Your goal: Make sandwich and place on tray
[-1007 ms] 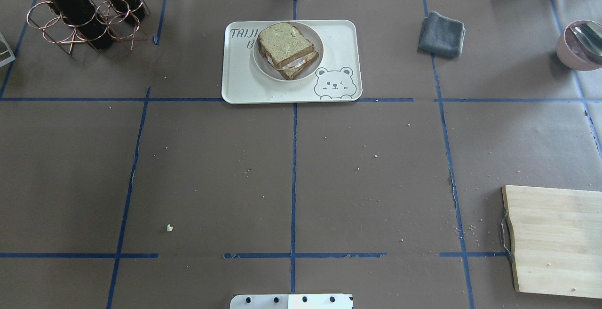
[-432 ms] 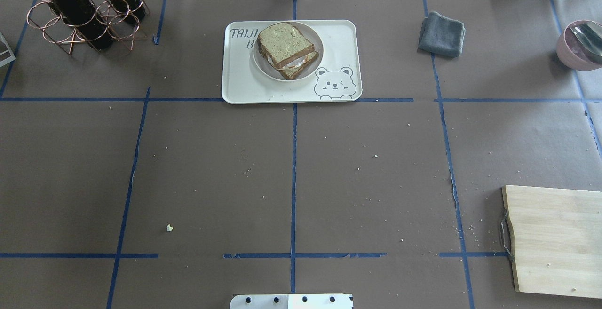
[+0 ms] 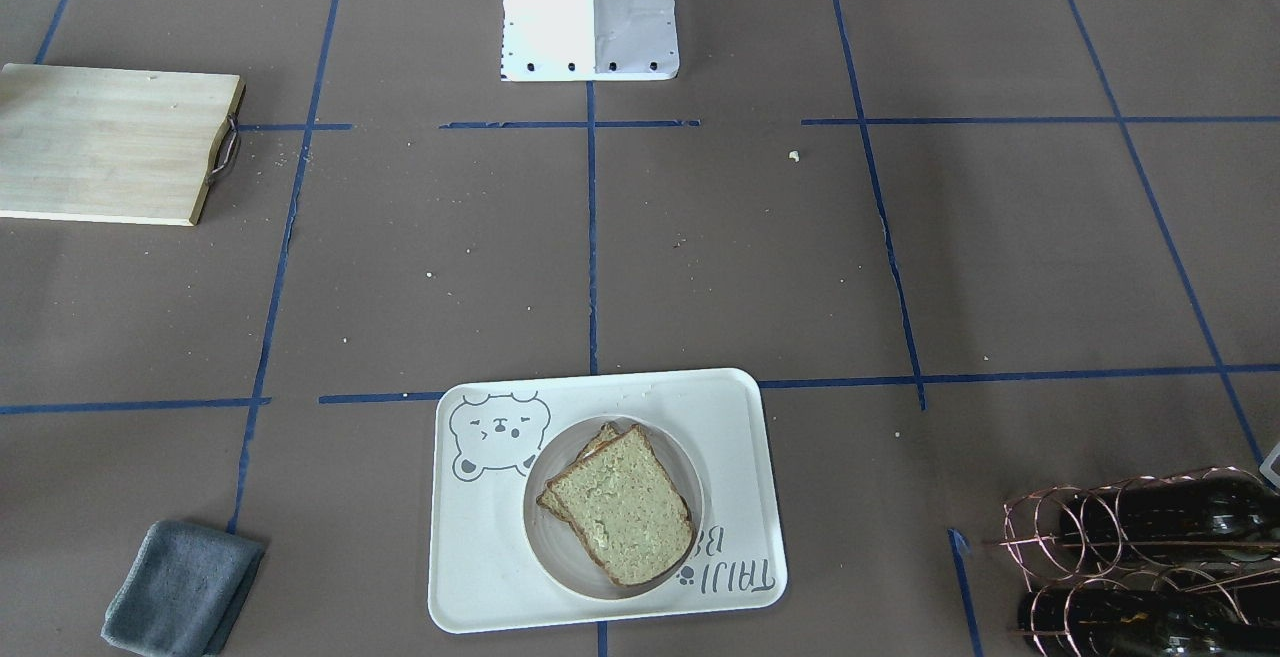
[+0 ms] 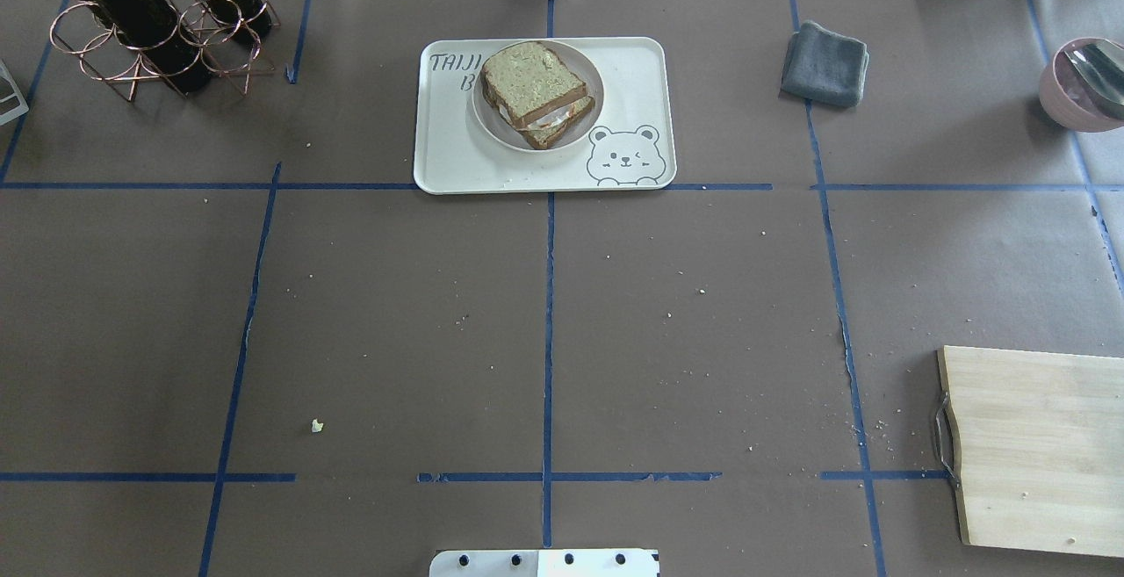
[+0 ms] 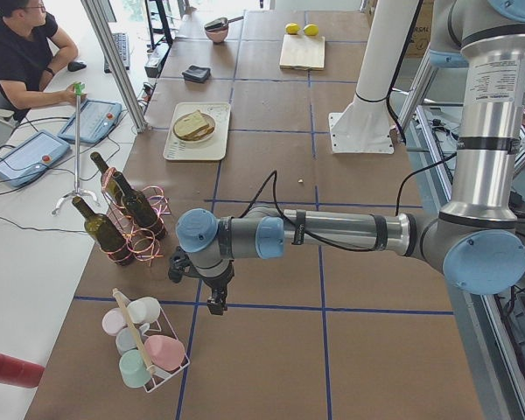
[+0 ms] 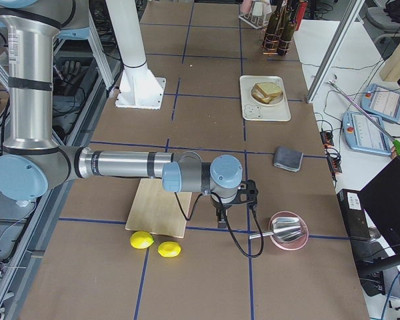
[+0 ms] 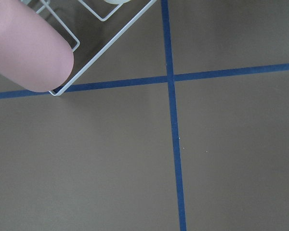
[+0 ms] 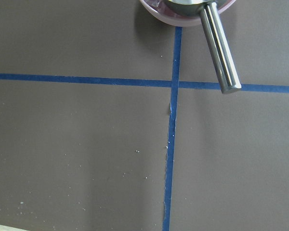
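Observation:
The sandwich (image 4: 536,94), two greenish-tan slices with a bit of egg showing between them, lies on a small round plate (image 4: 493,127). The plate stands on the cream tray (image 4: 632,76) with the bear print, at the table's far middle. The sandwich (image 3: 620,502) and tray (image 3: 480,557) also show in the front-facing view. Neither gripper is near it. My left gripper (image 5: 215,303) hangs well above the table's left end by a cup rack. My right gripper (image 6: 221,221) hangs well above the right end by a pink bowl. I cannot tell whether either is open or shut.
A copper wine rack with bottles (image 4: 149,24) stands far left, a grey cloth (image 4: 825,63) right of the tray, a pink bowl with a metal scoop (image 4: 1084,85) far right. A wooden cutting board (image 4: 1036,445) lies near right, two lemons (image 6: 141,240) beside it. A cup rack (image 5: 144,350) stands by my left gripper.

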Controlling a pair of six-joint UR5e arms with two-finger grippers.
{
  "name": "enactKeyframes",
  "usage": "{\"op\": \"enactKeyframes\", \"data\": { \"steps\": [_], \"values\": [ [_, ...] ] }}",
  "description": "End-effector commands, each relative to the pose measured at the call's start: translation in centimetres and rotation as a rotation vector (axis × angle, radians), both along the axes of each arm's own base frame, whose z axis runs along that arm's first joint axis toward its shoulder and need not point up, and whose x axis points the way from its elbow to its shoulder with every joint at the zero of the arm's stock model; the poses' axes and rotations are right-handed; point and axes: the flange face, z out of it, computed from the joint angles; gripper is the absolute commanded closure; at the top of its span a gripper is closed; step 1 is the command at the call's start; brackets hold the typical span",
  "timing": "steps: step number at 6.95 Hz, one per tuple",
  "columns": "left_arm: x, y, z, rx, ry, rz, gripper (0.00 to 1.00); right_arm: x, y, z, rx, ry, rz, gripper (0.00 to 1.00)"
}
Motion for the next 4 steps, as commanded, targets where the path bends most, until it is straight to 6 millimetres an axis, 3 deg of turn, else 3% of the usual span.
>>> {"op": "enactKeyframes", "data": {
  "steps": [1, 4],
  "values": [
    [0.03, 0.0, -0.11, 0.004, 0.004, 0.0, 0.0, 0.0, 0.05, 0.02, 0.002, 0.0, 0.0, 0.0],
    [0.03, -0.37, -0.61, 0.008, 0.002, -0.004, 0.0, 0.07, 0.23, 0.2, -0.007, 0.0, 0.002, 0.0]
  ]
}}
